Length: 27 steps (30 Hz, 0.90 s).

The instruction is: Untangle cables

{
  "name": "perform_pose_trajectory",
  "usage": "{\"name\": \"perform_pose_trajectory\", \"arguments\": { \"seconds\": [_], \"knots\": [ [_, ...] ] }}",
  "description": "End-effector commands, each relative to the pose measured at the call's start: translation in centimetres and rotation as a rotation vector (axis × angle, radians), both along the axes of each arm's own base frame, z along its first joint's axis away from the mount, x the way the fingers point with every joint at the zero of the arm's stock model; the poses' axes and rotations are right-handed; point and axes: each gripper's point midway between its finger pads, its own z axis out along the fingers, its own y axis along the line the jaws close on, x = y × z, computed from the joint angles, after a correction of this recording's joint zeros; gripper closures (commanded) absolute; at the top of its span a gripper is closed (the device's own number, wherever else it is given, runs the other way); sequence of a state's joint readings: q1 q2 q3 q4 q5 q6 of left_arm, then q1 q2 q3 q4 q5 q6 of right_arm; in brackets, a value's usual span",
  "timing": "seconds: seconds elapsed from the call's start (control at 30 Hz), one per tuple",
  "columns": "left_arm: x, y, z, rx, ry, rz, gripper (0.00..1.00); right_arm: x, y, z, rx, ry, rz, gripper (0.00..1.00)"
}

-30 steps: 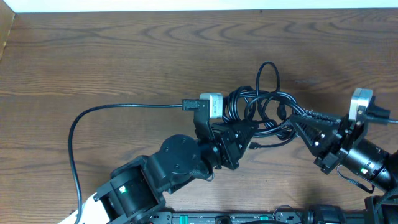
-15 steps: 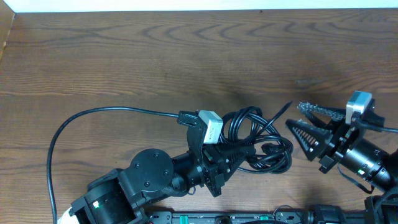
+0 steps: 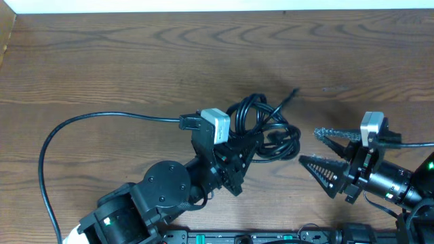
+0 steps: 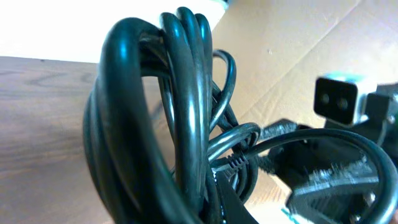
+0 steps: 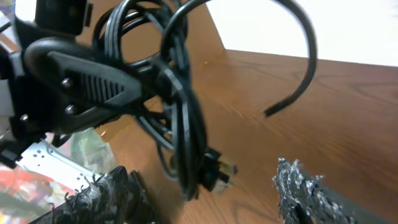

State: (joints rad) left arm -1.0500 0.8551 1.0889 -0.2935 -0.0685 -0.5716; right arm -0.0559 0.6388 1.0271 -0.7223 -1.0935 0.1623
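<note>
High above the wood-grain surface (image 3: 135, 54) is a black cable bundle (image 3: 264, 125), which is sitting in the left hand (image 3: 245, 146), clamped across several looped strands. The cord is looking light, rubbery and springy, with its loops keeping their curl, so one outer strand or the plug is probably a better hold than the whole coil. Just beside the bundle, the right hand (image 3: 308, 146) is gaping wide and empty. Overhead is showing the wrist camera's own cable trailing away behind the left hand. The right wrist view is showing a plug (image 5: 217, 169) dangling under the loops.
</note>
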Motion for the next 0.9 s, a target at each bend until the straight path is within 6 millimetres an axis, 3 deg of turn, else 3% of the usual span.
{"name": "perform_pose_trajectory", "arguments": {
  "seconds": [0.0, 0.17, 0.4, 0.77, 0.87],
  "knots": [
    [0.5, 0.2, 0.9, -0.012, -0.023, 0.034, 0.93, -0.6, 0.2, 0.5, -0.014, -0.052, 0.028, 0.27],
    [-0.3, -1.9, 0.7, -0.047, 0.024, -0.066, 0.92, 1.3, -1.2, -0.4, -0.064, -0.032, -0.112, 0.26],
    [-3.6, -5.2, 2.4, -0.125, 0.003, -0.327, 0.93, 3.5, -3.9, -2.7, -0.151, 0.046, -0.323, 0.24],
    [-9.3, -6.0, 2.4, -0.117, 0.001, -0.668, 0.93, 6.5, -11.3, -4.6, -0.335, 0.077, -0.769, 0.05],
    [-9.7, -5.9, 2.5, -0.116, -0.010, -0.688, 0.92, 6.5, -12.0, -4.9, -0.354, 0.086, -0.807, 0.02]
  ]
}}
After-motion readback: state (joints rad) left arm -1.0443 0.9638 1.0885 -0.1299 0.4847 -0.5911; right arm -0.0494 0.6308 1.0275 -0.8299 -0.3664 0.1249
